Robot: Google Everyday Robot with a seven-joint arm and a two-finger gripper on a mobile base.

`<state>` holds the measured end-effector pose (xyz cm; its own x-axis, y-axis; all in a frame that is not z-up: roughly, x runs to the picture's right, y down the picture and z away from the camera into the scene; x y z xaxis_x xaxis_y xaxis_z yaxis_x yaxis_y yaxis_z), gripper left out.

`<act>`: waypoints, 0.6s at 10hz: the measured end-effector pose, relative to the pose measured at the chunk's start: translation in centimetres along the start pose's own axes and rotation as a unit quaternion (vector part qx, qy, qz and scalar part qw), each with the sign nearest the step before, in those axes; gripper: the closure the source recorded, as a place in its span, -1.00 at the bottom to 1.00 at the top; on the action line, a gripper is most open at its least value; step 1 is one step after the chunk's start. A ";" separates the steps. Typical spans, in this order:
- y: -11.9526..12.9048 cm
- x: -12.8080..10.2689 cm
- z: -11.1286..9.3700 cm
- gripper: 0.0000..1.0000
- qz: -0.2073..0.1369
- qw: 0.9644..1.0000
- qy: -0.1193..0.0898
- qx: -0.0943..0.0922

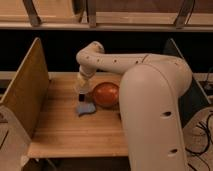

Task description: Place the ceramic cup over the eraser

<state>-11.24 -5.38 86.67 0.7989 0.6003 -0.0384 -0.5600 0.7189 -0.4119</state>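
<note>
The arm reaches from the right side of the table (60,132) toward its middle, and the hand (81,92) hangs low there, nearer the far edge than the near one. I cannot tell whether the hand is apart or together; its tip is dark and merges with what lies below it. A pale patch at the wrist end (81,85) may be the ceramic cup carried mouth-down, but this is not certain; no cup stands elsewhere on the wood. Directly beneath the hand a small dark upright block, likely the eraser (81,100), stands at the back edge of a flat light-blue piece (85,109). The orange bowl (106,93) sits just right of the hand, close enough that a sideways drift could nudge it. The vertical posture suits a straight descent, so I judge the step in hand to be aligning above the eraser and lowering over it.
</note>
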 end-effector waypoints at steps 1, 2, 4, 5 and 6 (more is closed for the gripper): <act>0.1 0.1 0.9 1.00 0.002 1.000 0.000 -0.011; 0.3 -0.1 1.7 1.00 0.002 1.000 -0.002 -0.023; 0.6 -0.5 2.9 1.00 -0.005 0.999 -0.002 -0.038; 0.8 -0.8 3.1 1.00 -0.011 0.999 -0.001 -0.042; 1.4 -1.0 3.6 1.00 -0.021 0.999 0.005 -0.047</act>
<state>-13.60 -3.76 89.39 0.8238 0.5662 -0.0276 -0.5028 0.7074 -0.4967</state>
